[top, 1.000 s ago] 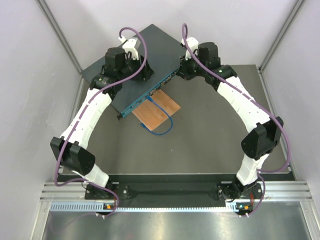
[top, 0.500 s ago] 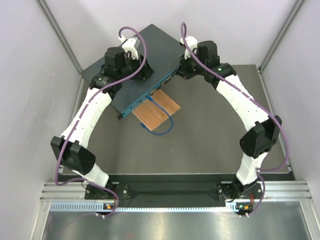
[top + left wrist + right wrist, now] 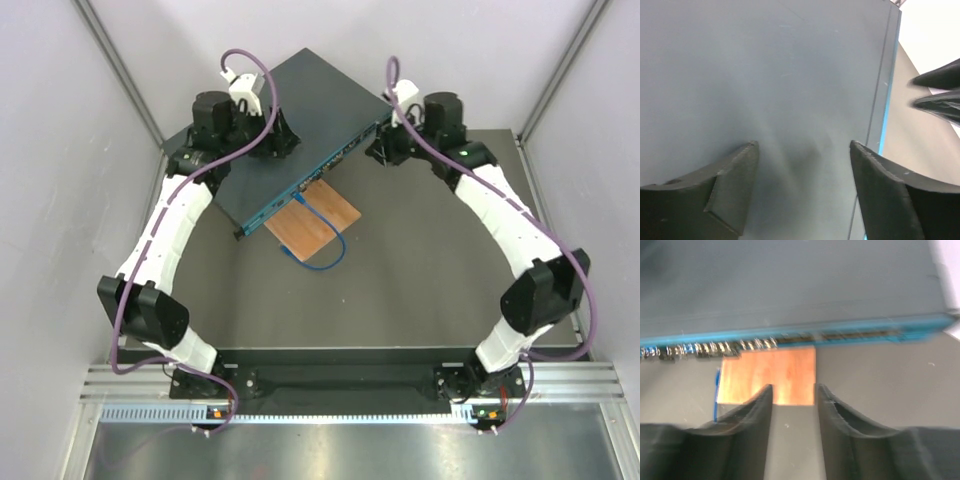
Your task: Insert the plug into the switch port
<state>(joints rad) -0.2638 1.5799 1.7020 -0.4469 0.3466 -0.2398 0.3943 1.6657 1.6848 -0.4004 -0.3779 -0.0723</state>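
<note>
The switch (image 3: 310, 110), a flat dark teal box, lies diagonally at the back, its port row (image 3: 300, 185) facing front-right. A blue cable (image 3: 325, 258) loops over the wooden board (image 3: 315, 222). One end reaches up toward the ports, and the plug is too small to make out whether it sits in one of them. My left gripper (image 3: 277, 140) is open and empty over the switch top (image 3: 765, 75); in its wrist view the gripper (image 3: 804, 150) hovers close above it. My right gripper (image 3: 379, 152) is open and empty off the switch's right end. Its wrist view shows the gripper (image 3: 793, 388), the ports (image 3: 715, 347) and the board (image 3: 770, 372).
The board lies against the switch's port face, on the grey table (image 3: 430, 260). White walls enclose the cell on the left, back and right. The right gripper's fingers (image 3: 940, 95) show beyond the switch edge in the left wrist view.
My right gripper has pulled back to the right, off the switch's right end. My left arm has shifted slightly left and back over the switch top. The switch, board and cable stay put.
</note>
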